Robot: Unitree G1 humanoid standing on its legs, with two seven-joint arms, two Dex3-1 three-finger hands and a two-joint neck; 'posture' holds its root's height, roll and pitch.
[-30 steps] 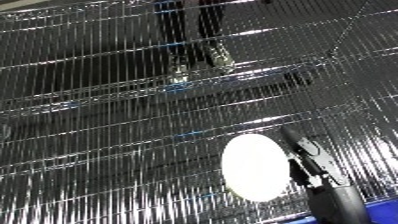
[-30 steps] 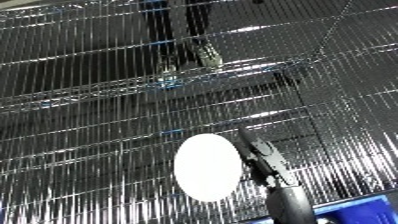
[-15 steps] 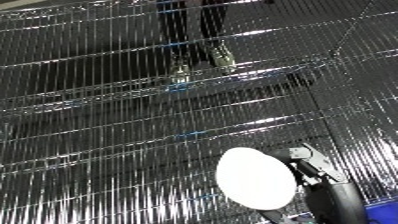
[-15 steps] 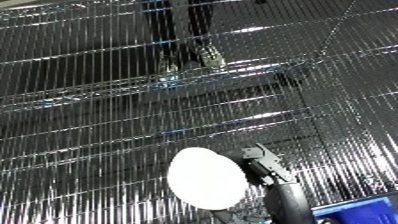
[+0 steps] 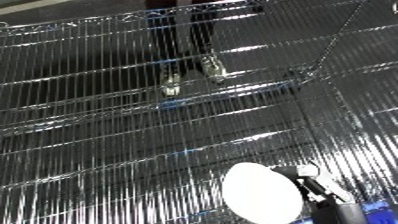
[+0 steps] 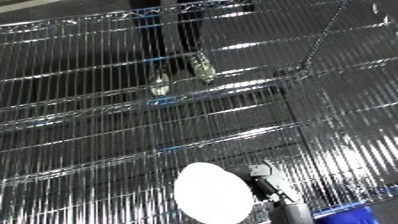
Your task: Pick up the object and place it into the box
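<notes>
A white oval disc-like object [image 5: 260, 193] is held up on edge at the lower right of both eye views, above the wire shelf [image 5: 107, 130]. My right hand [image 5: 307, 184] sits just to the right of it, black fingers curled against its rim. A strip of the blue bin [image 6: 343, 210] shows at the bottom right, just below the hand. My left hand appears in no view.
The shelf is a chrome wire rack [image 6: 98, 125] that fills both views, with the floor visible through it. A person's legs and shoes [image 5: 191, 75] stand beyond the rack at the top centre.
The whole picture has shifted downward, so the camera moved. My right hand and the white object have sunk further toward the lower edge.
</notes>
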